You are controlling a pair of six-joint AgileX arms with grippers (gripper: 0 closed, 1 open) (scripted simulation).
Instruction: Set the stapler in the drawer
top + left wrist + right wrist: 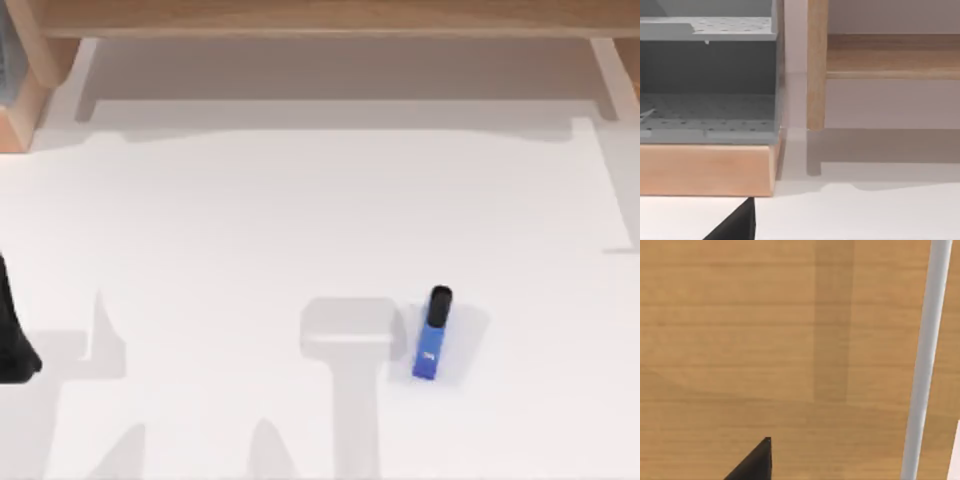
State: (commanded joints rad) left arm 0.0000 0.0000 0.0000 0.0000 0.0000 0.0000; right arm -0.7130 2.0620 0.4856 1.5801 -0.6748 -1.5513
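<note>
Blue and slim, the stapler (pixel 433 335) is seen lying flat on the white tabletop (pixel 250 230) in the top view, right of centre and toward the near edge. Its rounded black end is pointed toward the far side, and a tiny white mark is borne on the blue body. Nothing is in contact with it.

A wooden frame (pixel 330 15) is found along the far edge of the tabletop, with a pale recessed panel (pixel 340 70) beneath it.

The left arm (pixel 12 335) is seen as a dark shape at the left edge of the top view, well apart from the stapler. One dark finger tip of the left tool (pixel 737 225) is shown in the left wrist view, facing a grey perforated shelf unit (pixel 707 75) set on a wooden base (pixel 705 170). Whether this tool is open or closed cannot be told.

One dark finger tip of the right tool (pixel 755 462) is shown in the right wrist view against a wooden surface (pixel 740 340), beside a pale grey bar (pixel 925 355). Its state cannot be told either.
</note>
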